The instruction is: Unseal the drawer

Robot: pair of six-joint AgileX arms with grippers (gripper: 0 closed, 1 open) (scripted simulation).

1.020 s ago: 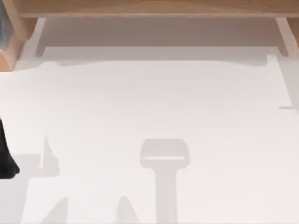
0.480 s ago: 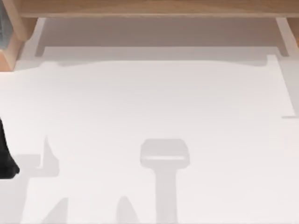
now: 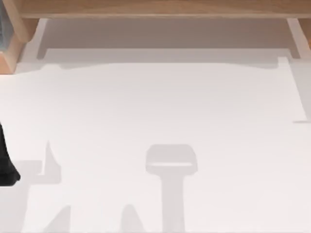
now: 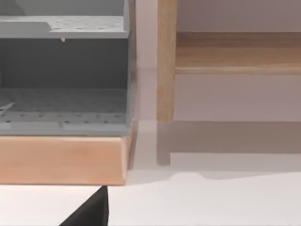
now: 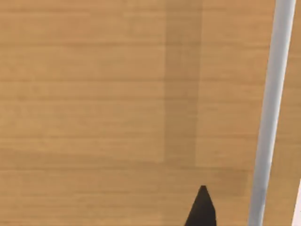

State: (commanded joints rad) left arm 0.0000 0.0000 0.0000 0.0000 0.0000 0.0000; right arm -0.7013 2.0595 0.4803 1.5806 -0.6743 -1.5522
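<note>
A wooden drawer front [image 5: 117,113] spans the right wrist view at close range, with a pale grey bar handle [image 5: 270,113] running along one side. A black tip of my right gripper [image 5: 202,211] pokes in just beside that handle, close to the wood. My left arm [image 3: 6,165] is a dark shape parked at the table's left edge in the top view. A black part of my left gripper [image 4: 89,213] hangs above the white table, facing a wooden cabinet.
A wooden frame [image 3: 155,8] runs along the back of the white table [image 3: 155,111]. At the back left stands a grey perforated shelf unit [image 4: 63,70] on a wooden base [image 4: 61,159], beside a wooden post [image 4: 166,61].
A thin shadow line at the table's right edge has slid a little toward the front. The left arm has not moved.
</note>
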